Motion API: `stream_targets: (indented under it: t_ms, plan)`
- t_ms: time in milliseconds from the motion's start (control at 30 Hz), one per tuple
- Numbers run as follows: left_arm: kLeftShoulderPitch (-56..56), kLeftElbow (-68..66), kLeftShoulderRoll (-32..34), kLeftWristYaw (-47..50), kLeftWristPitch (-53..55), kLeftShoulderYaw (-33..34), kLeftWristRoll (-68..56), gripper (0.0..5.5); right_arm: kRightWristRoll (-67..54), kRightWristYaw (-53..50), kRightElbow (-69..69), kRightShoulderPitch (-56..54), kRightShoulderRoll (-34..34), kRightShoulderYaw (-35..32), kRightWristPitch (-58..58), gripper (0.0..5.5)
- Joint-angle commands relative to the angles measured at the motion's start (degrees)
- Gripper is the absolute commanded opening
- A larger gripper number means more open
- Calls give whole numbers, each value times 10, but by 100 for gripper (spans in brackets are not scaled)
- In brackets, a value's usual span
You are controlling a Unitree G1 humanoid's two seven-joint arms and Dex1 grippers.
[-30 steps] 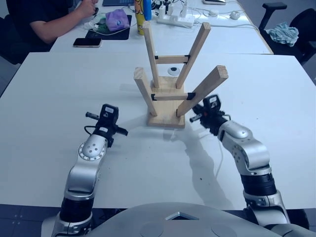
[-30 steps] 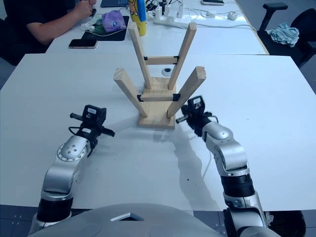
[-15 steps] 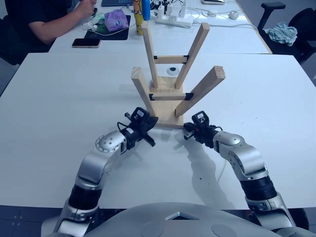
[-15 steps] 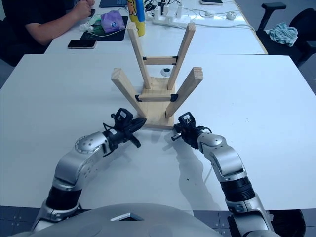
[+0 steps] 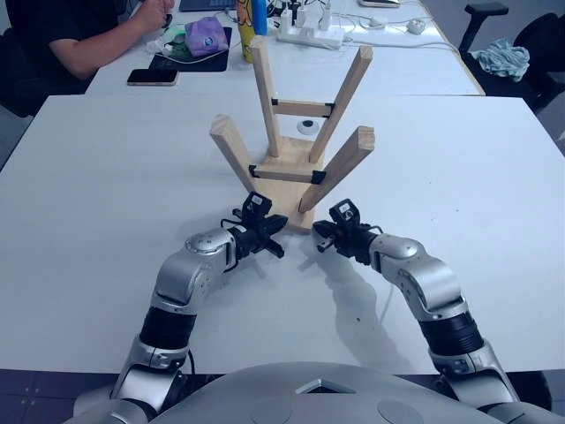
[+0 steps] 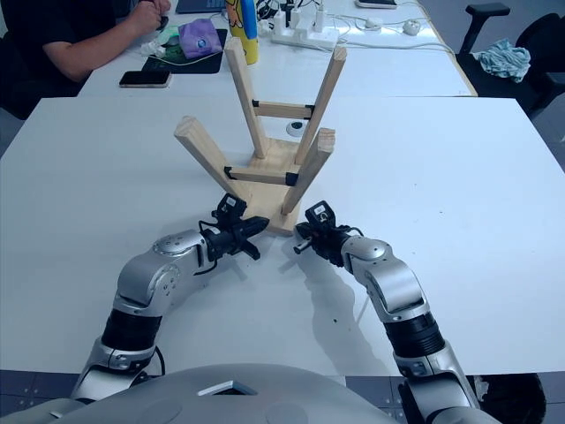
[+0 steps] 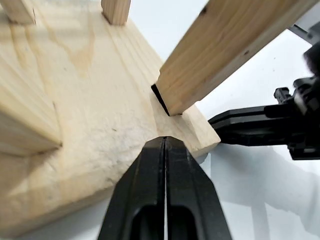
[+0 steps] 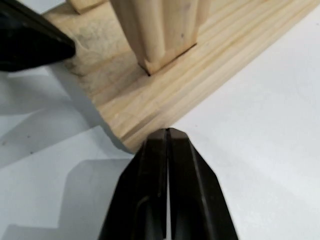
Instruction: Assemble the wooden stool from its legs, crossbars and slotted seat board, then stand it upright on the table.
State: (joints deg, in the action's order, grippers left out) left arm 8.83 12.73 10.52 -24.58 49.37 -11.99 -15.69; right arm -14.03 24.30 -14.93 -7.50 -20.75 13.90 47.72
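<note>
The wooden stool (image 5: 284, 168) stands upside down mid-table, its seat board (image 7: 90, 115) flat on the table. Its legs (image 5: 264, 93) point up and splay outward, joined by crossbars (image 5: 302, 109). My left gripper (image 5: 277, 224) is shut, its tip against the board's near edge beside a leg (image 7: 225, 50). My right gripper (image 5: 321, 238) is shut too, its tip at the board's near right corner (image 8: 200, 75). In the wrist views the left gripper (image 7: 165, 141) and right gripper (image 8: 167, 132) each hold nothing.
A small round dark object (image 5: 307, 126) lies behind the stool. The back table holds a phone (image 5: 152, 77), a yellow bottle (image 6: 238, 18), a power strip (image 5: 313, 35) and a person's arm. An office chair (image 5: 516, 44) stands far right.
The left arm swung in from the left to the seat board's near edge. The right gripper dropped to the near corner. The stool turned a little and its near end shifted left.
</note>
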Motion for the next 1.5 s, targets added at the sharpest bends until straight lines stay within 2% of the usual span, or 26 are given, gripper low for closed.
stream_targets:
  t_ms: [33,267,633,767,867,1000,1133,1233,1400,1467,1500]
  plan:
    - [-3,-23,10,19,10,18,8,0,1,16,0,-6,-10,1,2,0]
    - [11,-27,0,32,-18,43,5,0,8,32,20,-12,-18,5,-7,0]
    - [22,-94,25,12,-35,8,26,0,13,48,37,-34,-1,24,-28,0]
    - [17,-98,29,11,-34,7,25,0,-4,62,41,-55,-24,-35,-47,0]
    - [5,-98,35,12,-35,16,23,0,-118,122,43,-147,-44,-161,-17,0]
    - [-5,-101,38,12,-38,20,22,0,-302,199,54,-278,-93,-295,66,0]
    - [-4,-106,33,13,-40,23,20,0,-507,158,94,-380,-75,-394,138,0]
    - [0,-109,32,11,-40,22,19,0,-623,100,88,-408,-46,-417,149,0]
    - [8,-118,34,4,-43,18,18,0,-686,-6,48,-405,2,-423,78,0]
    - [10,-118,35,2,-43,17,18,0,-676,-34,20,-388,27,-398,53,0]
    - [10,-118,35,0,-42,16,18,0,-638,-26,-12,-353,34,-352,51,0]
